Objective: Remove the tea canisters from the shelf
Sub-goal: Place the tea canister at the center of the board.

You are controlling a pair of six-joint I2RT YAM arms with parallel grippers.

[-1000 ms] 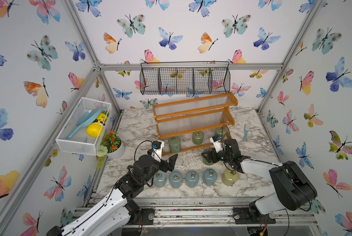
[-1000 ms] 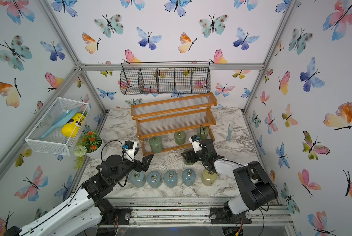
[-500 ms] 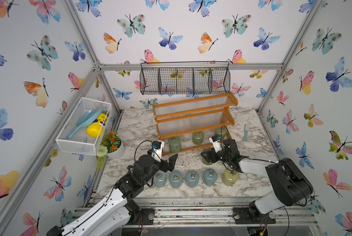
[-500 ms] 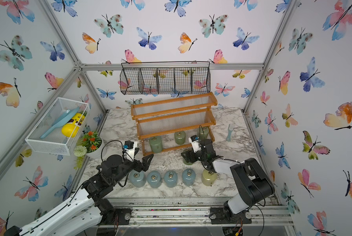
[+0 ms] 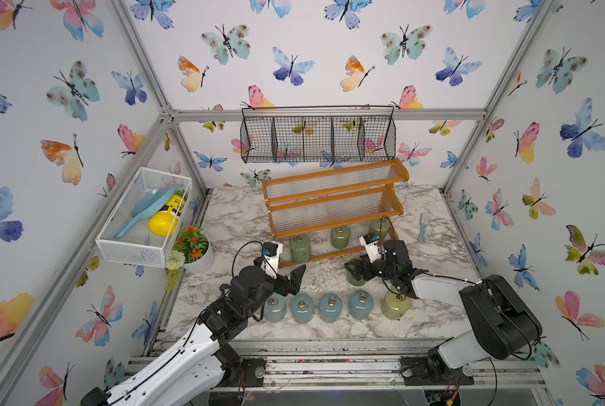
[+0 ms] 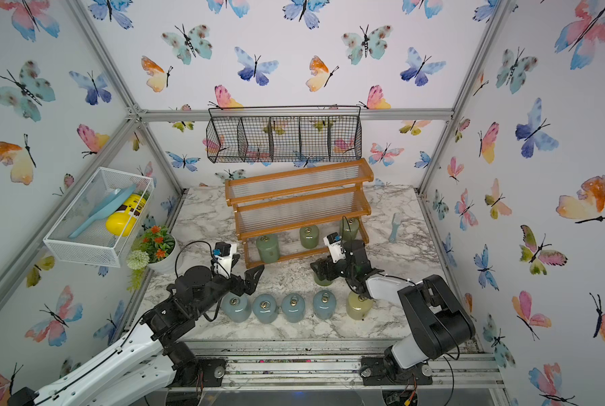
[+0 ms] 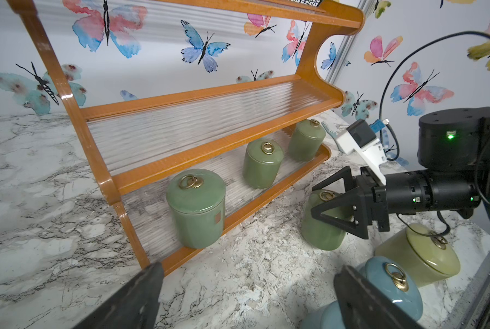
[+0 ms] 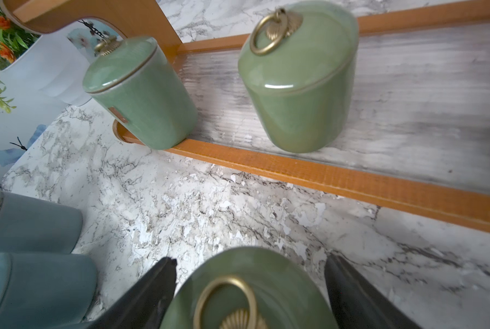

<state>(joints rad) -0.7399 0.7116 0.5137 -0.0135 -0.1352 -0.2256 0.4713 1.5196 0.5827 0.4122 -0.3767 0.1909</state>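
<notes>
Three green jars point(image 5: 340, 237) counted on the bottom tier of the wooden shelf point(image 7: 209, 152), ahead of both grippers. Caught the right gripper point(image 8: 249, 259) with jaws parted to either side of a fourth green jar point(image 7: 320, 233), just off its sides, that jar upright on the marble table point(image 5: 230, 218) short of the shelf. Found the left gripper point(image 7: 249, 267) spread wide and gripping nothing, poised in the air well higher than the four blue jars point(image 5: 330, 307) lined up on the table. Spotted a pale yellow jar point(image 5: 395, 305) beneath the right wrist, closing that row.
</notes>
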